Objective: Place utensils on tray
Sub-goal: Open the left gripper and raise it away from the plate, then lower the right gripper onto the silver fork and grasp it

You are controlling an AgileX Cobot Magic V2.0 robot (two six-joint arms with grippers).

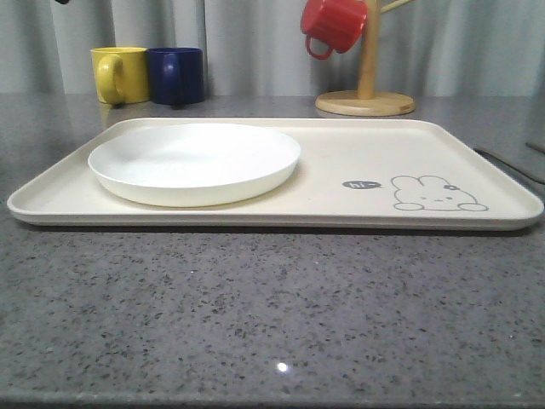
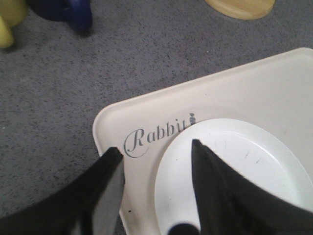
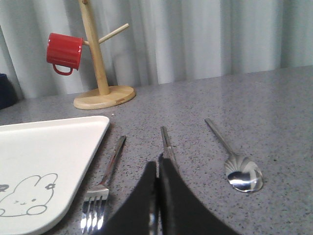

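Grey speckled stone forms the tabletop [image 1: 272, 324], on which the cream tray [image 1: 358, 162] is laid flat. A round white plate [image 1: 194, 162] is set on the tray's left half, and the rabbit drawing [image 1: 438, 194] is printed near its right front edge. Above the plate and the tray's lettered corner, the left claw [image 2: 156, 156] is held with its black fingers spread wide and nothing between them. Beside the tray's right edge, the fork [image 3: 102, 191], the knife [image 3: 167, 142] and the spoon [image 3: 237, 166] are laid on the tabletop, none on the tray. The right claw [image 3: 157, 196] is seen closed over the near end of the knife. Farther back, a yellow mug [image 1: 119, 75], a blue mug [image 1: 176, 75] and a red mug [image 1: 334, 25] on a wooden stand [image 1: 366, 94] are placed.
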